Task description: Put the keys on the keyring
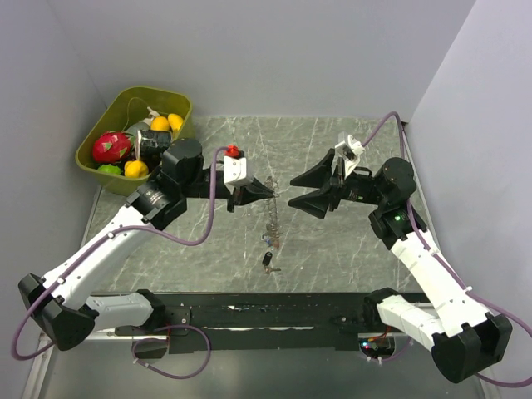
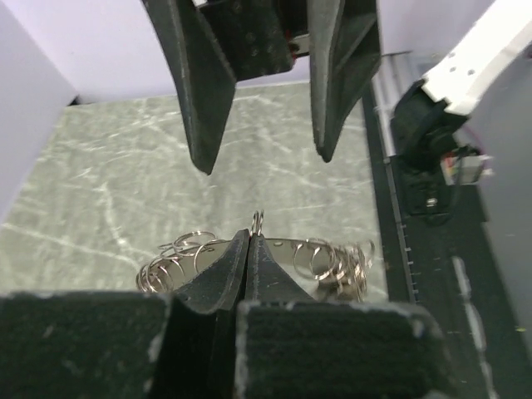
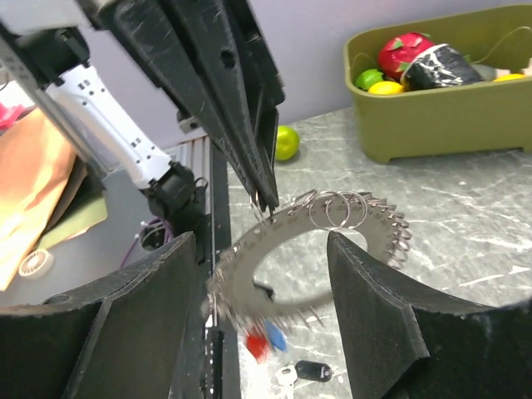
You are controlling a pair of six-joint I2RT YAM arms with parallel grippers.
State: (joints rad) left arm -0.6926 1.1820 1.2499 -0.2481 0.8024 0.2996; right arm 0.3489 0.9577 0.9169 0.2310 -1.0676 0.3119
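The left hand's two dark fingers fill the bottom of its own wrist view. They are pressed flat together, with the keyring pinched between their tips. The keyring is a flat, toothed metal ring with small wire loops threaded along its rim. It hangs off the bench, above the middle, and is gripped at its upper edge.

The right hand faces the left one from the right side. Its fingers stand wide apart and hold nothing. In its wrist view one finger lies on each side of the hanging ring, and neither touches it.

The keys show just under the ring's lower edge as a red head and a blue head. Both are blurred, so I cannot tell whether they hang from the ring or lie below it. A dark-headed key lies flat on the bench beneath, toward the near edge, beside a plain silver piece too small to make out.

An olive bin of toy fruit sits at the far left corner.
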